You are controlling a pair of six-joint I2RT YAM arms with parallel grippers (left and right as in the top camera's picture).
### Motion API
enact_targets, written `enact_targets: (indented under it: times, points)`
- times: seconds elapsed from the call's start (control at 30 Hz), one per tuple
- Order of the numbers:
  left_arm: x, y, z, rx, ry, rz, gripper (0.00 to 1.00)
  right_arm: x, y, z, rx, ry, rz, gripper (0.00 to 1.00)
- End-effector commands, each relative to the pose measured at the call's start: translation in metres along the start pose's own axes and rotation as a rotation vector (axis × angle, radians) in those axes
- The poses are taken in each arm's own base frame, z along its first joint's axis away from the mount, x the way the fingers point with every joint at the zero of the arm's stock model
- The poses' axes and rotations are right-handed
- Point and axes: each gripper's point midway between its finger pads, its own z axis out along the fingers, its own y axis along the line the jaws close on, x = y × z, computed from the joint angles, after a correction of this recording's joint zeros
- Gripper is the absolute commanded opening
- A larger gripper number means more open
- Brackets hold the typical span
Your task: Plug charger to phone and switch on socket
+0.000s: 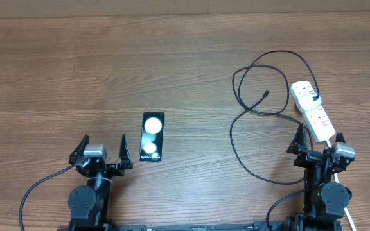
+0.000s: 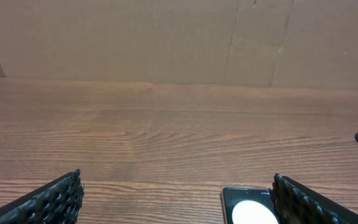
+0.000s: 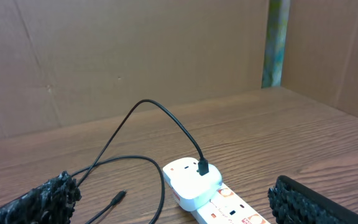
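The phone [image 1: 152, 136] lies flat and face up at centre left of the table, two white circles on its glass; its top edge shows in the left wrist view [image 2: 247, 205]. The charger [image 1: 249, 128], a thin black cable, loops at right; its plug tip [image 1: 265, 95] lies free on the wood, also in the right wrist view [image 3: 118, 198]. The cable runs into a white adapter [image 3: 191, 180] on the socket [image 1: 313, 112], a white power strip. My left gripper [image 1: 101, 154] is open and empty, left of the phone. My right gripper [image 1: 317, 146] is open and empty at the strip's near end.
Brown cardboard walls [image 2: 166, 37] stand behind the table. The strip's white cord [image 1: 347, 215] runs down past my right arm. Bare wooden tabletop [image 1: 76, 70] fills the left and the back.
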Motion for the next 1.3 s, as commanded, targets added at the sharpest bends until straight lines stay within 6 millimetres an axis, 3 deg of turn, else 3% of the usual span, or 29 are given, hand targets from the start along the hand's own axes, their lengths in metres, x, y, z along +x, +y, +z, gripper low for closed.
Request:
enact_targets:
  times: [0.0, 0.7, 0.87, 0.93, 1.13, 1.27]
  points:
    - [0.002, -0.001, 0.0, 0.007, 0.001, 0.022, 0.99, 0.003, -0.001, 0.0, 0.001, 0.003, -0.002, 1.0]
    - [0.0, 0.003, 0.0, -0.015, -0.008, 0.018, 1.0, 0.003, 0.0, 0.0, 0.001, 0.002, -0.002, 1.0]
    - [0.002, -0.018, -0.001, 0.105, 0.005, 0.007, 0.99, 0.003, -0.001, 0.0, 0.001, 0.003, -0.002, 1.0]
    - [-0.001, -0.027, -0.003, 0.159, 0.007, -0.002, 1.0, 0.003, -0.001, 0.0, 0.001, 0.003, -0.002, 1.0]
    - [-0.009, -0.029, -0.01, 0.161, 0.056, -0.055, 1.0, 0.003, -0.001, 0.0, 0.001, 0.003, -0.002, 1.0]
    - [-0.028, -0.029, -0.02, 0.153, 0.099, -0.056, 1.0, 0.003, -0.001, 0.0, 0.001, 0.003, -0.002, 1.0]
